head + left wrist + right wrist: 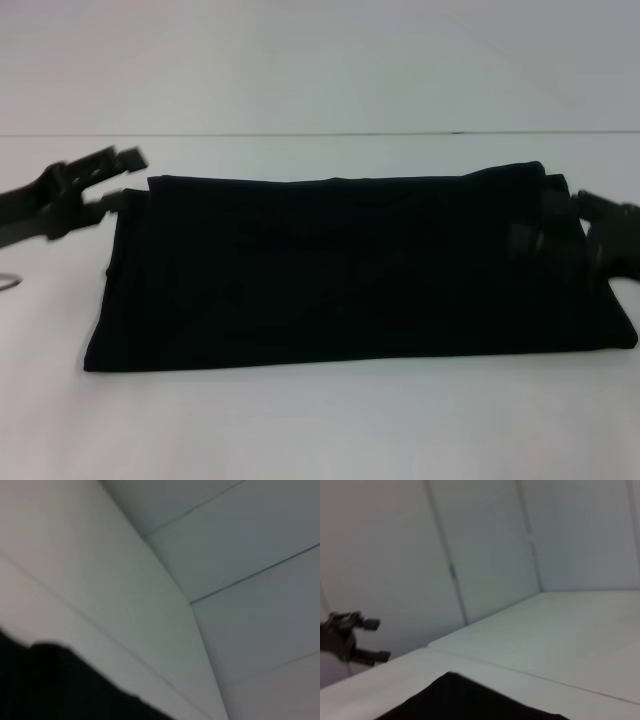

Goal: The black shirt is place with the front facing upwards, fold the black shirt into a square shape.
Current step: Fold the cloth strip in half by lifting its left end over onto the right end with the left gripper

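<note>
1. Broadly: white tabletop (320, 430) carries everything, with a pale wall behind it.
2. Black shirt (350, 270) lies spread between the two end effectors as a wide folded band, clearly broader than deep. No lettering shows on the upper face. Judged partly folded, not yet square.
3. Left end effector (118, 178) sits just off the shirt's far corner on its own side. Fingers are spread, nothing between them; the lower finger is close to the cloth edge, contact uncertain. It also shows far off in the right wrist view (370, 640), likewise parted.
4. Right end effector (560, 235) is at the shirt's opposite far corner, black against black cloth. It is released, not clenched on fabric.
5. Handling judgement: light, limp cotton in stacked layers; it will sag and drape when lifted, and layers may slide apart. No fragility.
6. Where to grip, as a judgement: pinch all layers together at a short end's two corners, then carry that end across toward the other end effector's side to halve the width.
</note>
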Controlling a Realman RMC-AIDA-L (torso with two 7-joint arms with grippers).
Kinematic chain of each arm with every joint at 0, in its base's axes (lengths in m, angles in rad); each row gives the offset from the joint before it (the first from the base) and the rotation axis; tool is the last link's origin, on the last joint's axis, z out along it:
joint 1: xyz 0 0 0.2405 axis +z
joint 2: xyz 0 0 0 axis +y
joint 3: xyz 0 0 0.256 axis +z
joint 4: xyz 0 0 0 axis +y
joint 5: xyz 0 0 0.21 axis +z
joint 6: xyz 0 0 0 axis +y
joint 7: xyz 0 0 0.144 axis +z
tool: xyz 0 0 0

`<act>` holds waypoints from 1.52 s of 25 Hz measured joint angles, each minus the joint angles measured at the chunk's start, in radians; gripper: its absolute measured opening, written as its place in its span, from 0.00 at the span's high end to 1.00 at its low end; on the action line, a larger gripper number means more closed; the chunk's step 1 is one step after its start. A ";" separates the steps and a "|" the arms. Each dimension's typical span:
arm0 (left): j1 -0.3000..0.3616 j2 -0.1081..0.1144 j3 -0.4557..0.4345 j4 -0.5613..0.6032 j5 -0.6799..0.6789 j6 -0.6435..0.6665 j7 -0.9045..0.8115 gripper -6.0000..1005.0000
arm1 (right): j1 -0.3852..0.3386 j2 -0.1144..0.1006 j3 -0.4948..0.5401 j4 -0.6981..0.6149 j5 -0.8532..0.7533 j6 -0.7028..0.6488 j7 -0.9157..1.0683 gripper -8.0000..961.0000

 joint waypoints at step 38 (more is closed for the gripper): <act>0.151 -0.014 0.110 0.153 0.270 0.048 -0.434 0.10 | -0.099 0.055 -0.097 0.090 0.003 -0.009 -0.449 0.02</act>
